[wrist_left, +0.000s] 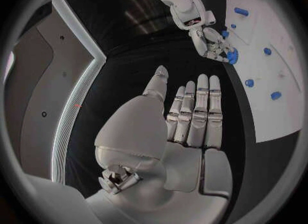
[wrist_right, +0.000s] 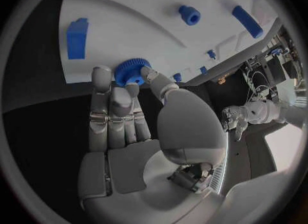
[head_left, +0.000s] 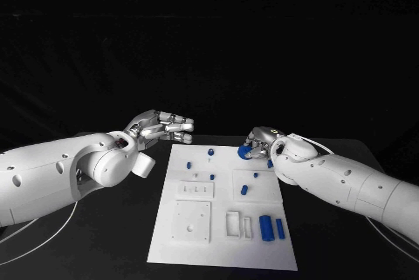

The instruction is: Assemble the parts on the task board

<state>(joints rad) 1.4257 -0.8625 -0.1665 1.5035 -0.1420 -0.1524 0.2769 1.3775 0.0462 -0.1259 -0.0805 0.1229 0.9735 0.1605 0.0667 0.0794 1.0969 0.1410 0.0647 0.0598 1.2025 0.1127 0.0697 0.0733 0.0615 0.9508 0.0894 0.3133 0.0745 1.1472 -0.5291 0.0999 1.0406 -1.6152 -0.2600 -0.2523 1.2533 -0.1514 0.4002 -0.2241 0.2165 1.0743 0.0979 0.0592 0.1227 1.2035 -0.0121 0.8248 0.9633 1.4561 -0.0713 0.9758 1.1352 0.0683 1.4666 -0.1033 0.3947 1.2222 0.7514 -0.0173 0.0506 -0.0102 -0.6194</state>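
The white task board (head_left: 223,253) lies in the middle of the black table. My right hand (head_left: 259,143) is over the board's far right corner and pinches a blue toothed gear (head_left: 244,152) between thumb and fingers. In the right wrist view the gear (wrist_right: 131,72) sits at the fingertips just above the board's edge (wrist_right: 109,8). My left hand (head_left: 162,126) hovers beyond the board's far left corner, fingers straight and apart, holding nothing. The left wrist view shows that flat palm (wrist_left: 186,118), with the right hand (wrist_left: 210,40) and its gear (wrist_left: 231,56) beyond it.
Small blue pegs stand on the far half of the board (head_left: 211,151) (head_left: 188,165). A short cylinder (head_left: 244,190) lies mid-board. Two blue blocks (head_left: 265,228) (head_left: 280,226) rest near the front right, beside a white frame (head_left: 234,223) and recessed plates (head_left: 192,221).
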